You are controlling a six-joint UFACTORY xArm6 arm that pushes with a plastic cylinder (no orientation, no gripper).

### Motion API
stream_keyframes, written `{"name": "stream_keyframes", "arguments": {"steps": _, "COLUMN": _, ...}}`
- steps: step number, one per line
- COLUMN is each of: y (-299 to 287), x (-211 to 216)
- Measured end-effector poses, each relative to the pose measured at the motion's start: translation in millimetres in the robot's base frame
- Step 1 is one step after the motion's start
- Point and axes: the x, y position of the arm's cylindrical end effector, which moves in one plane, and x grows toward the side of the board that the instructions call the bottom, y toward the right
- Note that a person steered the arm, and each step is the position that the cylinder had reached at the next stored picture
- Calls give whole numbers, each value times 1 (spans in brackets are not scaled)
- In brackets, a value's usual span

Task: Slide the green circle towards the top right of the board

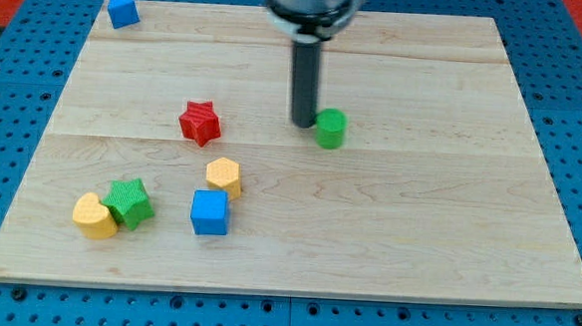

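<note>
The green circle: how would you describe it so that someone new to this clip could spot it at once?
Start at the dark rod coming down from the view's top centre over the wooden board. My tip sits just left of the green circle, touching it or nearly so. It is a short round block, alone near the board's middle, unlike the green star, which sits by the yellow block at lower left.

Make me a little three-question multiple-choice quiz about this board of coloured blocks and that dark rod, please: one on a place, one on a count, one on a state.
1. Where is the lone blue block?
A. view's top left corner
B. view's bottom right corner
C. board's middle

2. How many green blocks?
A. one
B. two
C. four

3. My tip is:
A. far from every block
B. right beside the green circle
C. atop the red star

Answers: 1 A, it sits alone there. 2 B, circle plus green star. 3 B, just at its left.
</note>
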Motion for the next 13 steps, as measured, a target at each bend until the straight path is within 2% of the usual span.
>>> {"name": "stream_keyframes", "arguments": {"steps": 1, "y": 17, "x": -5}}
{"name": "stream_keyframes", "arguments": {"steps": 2, "y": -16, "x": 21}}
{"name": "stream_keyframes", "arguments": {"steps": 3, "y": -9, "x": 53}}
{"name": "stream_keyframes", "arguments": {"steps": 4, "y": 32, "x": 58}}
{"name": "stream_keyframes", "arguments": {"steps": 10, "y": 78, "x": -95}}
{"name": "stream_keyframes", "arguments": {"steps": 11, "y": 73, "x": -108}}
{"name": "stream_keyframes", "arguments": {"steps": 12, "y": 39, "x": -109}}
{"name": "stream_keyframes", "arguments": {"steps": 13, "y": 43, "x": -120}}
